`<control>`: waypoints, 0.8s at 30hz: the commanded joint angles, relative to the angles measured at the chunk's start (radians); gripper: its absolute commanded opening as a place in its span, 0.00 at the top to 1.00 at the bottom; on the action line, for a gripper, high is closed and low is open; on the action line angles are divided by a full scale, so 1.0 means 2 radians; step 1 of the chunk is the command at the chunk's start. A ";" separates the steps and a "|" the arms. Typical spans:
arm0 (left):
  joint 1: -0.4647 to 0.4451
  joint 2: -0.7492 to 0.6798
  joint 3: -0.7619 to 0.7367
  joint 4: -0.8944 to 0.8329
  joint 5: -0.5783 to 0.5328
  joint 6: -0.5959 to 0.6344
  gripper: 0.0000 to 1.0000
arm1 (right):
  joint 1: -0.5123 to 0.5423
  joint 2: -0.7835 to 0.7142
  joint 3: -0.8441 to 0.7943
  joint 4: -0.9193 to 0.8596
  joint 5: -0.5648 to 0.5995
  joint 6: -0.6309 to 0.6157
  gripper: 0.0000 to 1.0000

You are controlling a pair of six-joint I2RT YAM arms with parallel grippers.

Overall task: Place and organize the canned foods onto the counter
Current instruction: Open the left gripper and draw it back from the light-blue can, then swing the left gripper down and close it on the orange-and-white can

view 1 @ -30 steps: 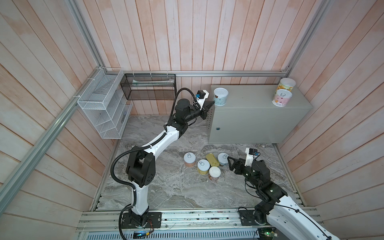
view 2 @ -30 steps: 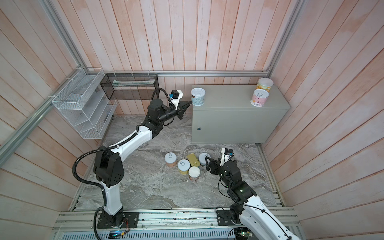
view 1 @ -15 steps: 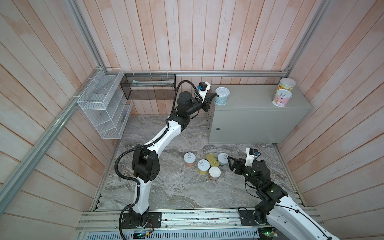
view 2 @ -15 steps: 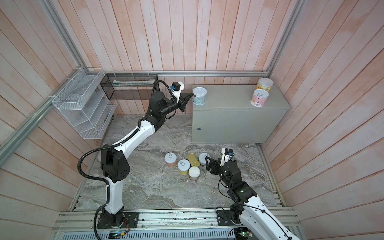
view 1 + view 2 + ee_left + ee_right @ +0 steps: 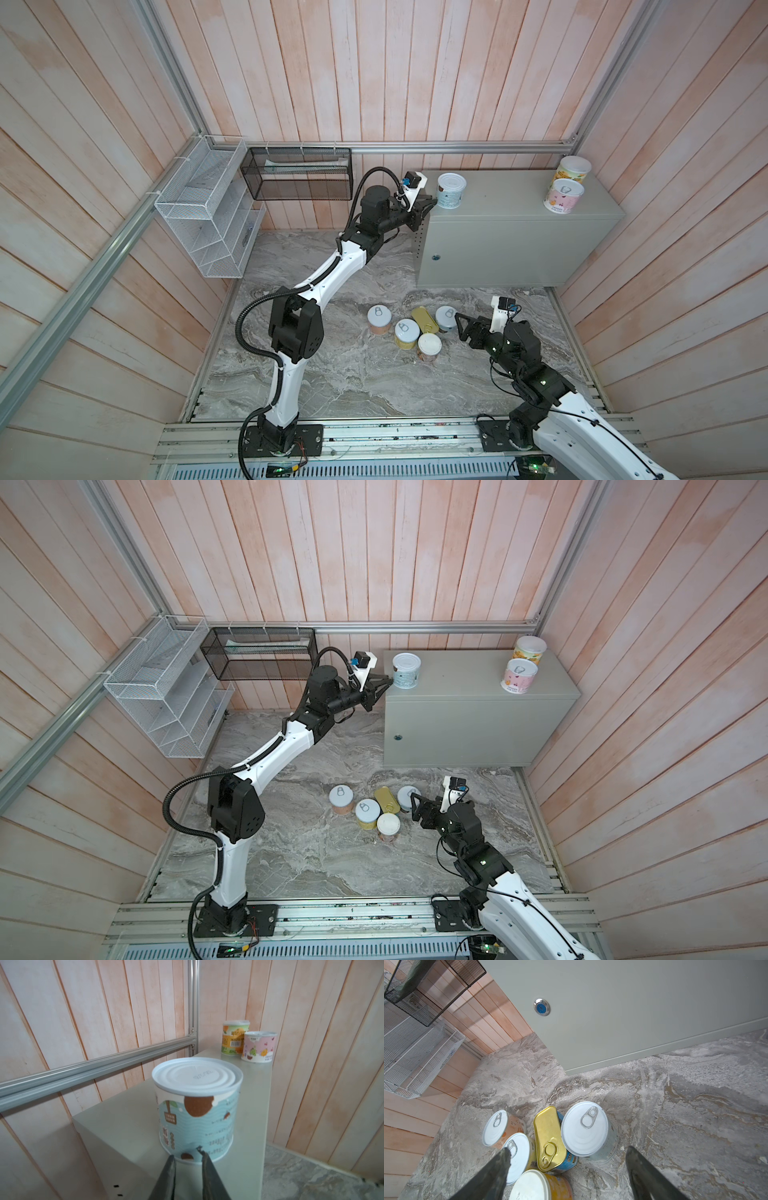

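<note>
**Where My Eyes Sit**

My stereo pair hangs high, tilted down toward the back wall (image 5: 374, 75); both top views hold the whole booth, the counter (image 5: 515, 232) at upper right. My left wrist camera sits close behind my left gripper (image 5: 186, 1153), just above the counter's top. My right wrist camera looks steeply down past my right gripper (image 5: 569, 1152) at the gold-topped tin (image 5: 549, 1138) and the counter's front.
</note>
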 commanded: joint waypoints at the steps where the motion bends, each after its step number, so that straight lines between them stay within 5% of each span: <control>1: -0.004 -0.055 -0.041 0.014 -0.016 0.006 0.02 | 0.001 0.005 0.007 0.010 -0.001 -0.008 0.14; 16: -0.006 -0.316 -0.377 -0.016 -0.181 -0.069 0.00 | 0.002 0.011 0.033 -0.007 -0.003 -0.072 0.12; 24: -0.006 -0.357 -0.459 -0.142 -0.231 -0.085 0.00 | 0.003 0.027 0.027 0.013 -0.017 -0.074 0.11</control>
